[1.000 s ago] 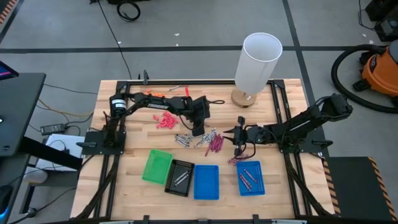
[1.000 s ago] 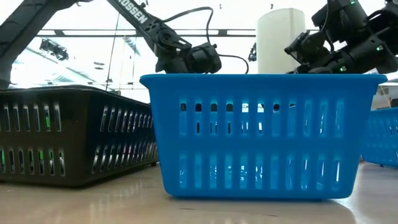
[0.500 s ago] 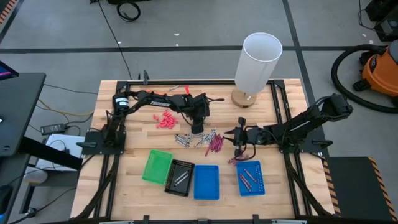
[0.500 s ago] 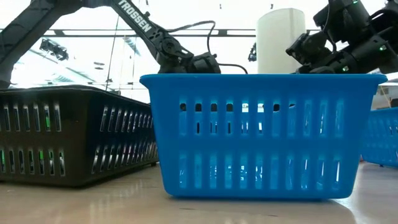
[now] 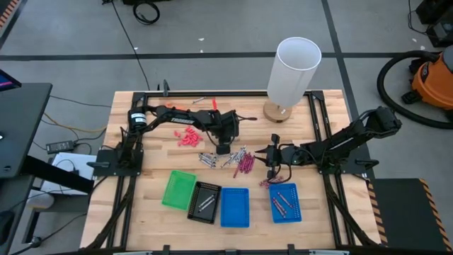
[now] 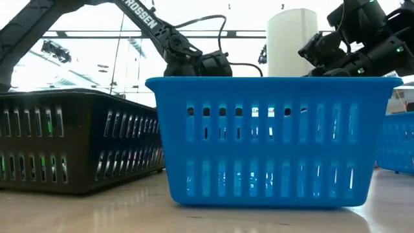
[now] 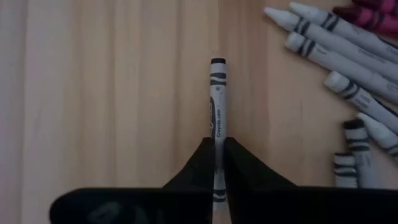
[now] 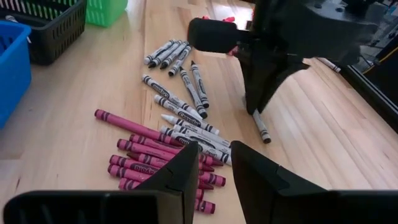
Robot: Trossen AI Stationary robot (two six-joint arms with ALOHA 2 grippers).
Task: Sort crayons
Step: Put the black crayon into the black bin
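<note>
Left pincer (image 7: 217,163) down on the wooden bench (image 5: 141,170), clenched on one silvery-grey paper-wrapped crayon (image 7: 217,106) that lies flat on the wood just beside the main pile; the right wrist view shows the same crayon (image 8: 261,126) under the left arm's fingertips. Right pincer (image 8: 214,163) hovers near the pile, fingers parted, grasping nothing. The loose grey crayons (image 8: 177,81) lie scattered on the bench, roughly a dozen but overlaps block an exact count. Maroon-magenta crayons (image 8: 146,158) bunch beside them, about eight. Four small slotted plastic trays line the front edge: one green (image 5: 178,189), one black (image 5: 204,201) with a couple of grey sticks inside, one blue (image 5: 235,207), and a second blue (image 5: 285,202) well apart, holding a few magenta sticks. A cluster of small pink-red pieces (image 5: 187,137) sits near the left arm. One white cylinder (image 5: 294,69) stands at the back.
</note>
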